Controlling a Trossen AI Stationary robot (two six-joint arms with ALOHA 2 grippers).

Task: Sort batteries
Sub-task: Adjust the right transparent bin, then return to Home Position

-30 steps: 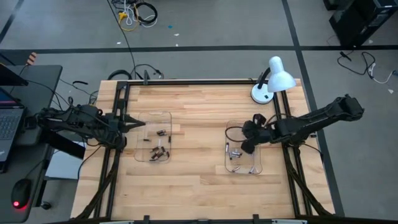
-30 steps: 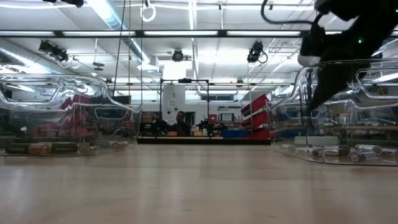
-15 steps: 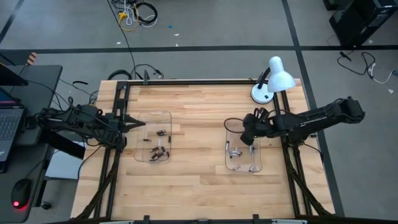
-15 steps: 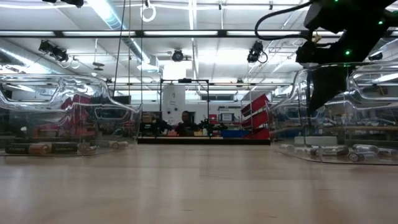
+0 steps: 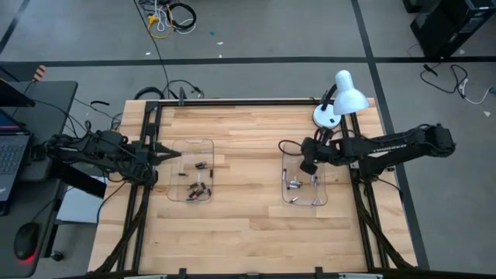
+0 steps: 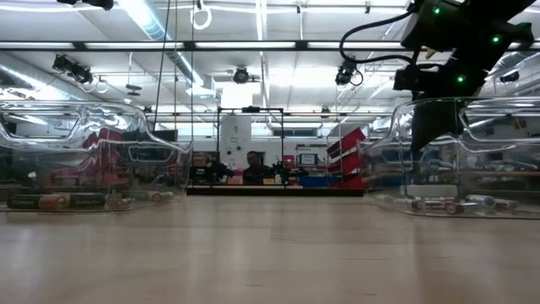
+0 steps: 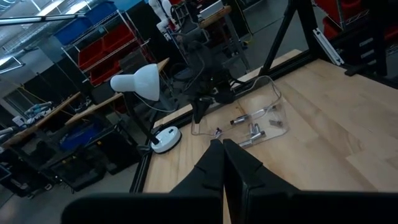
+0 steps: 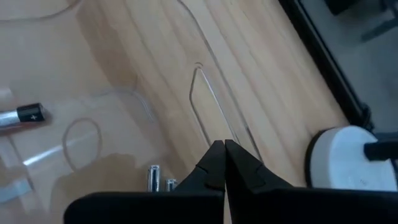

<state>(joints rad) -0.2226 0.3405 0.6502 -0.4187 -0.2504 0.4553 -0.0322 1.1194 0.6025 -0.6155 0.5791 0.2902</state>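
High view: right gripper [image 5: 305, 166], fingers closed and holding nothing, hangs over the clear tray [image 5: 304, 201] near the table's right edge, where silver batteries [image 5: 294, 184] lie; left gripper [image 5: 177, 153], closed, waits at the left tray [image 5: 208, 145] holding dark batteries [image 5: 198, 186]

We see 2 arms. Our left end effector [image 5: 177, 153] rests at the desk's left edge, fingers pressed together. Our right arm stretches in from the right, its end effector [image 5: 308, 167] closed too, apparently pointing down, hovering low.
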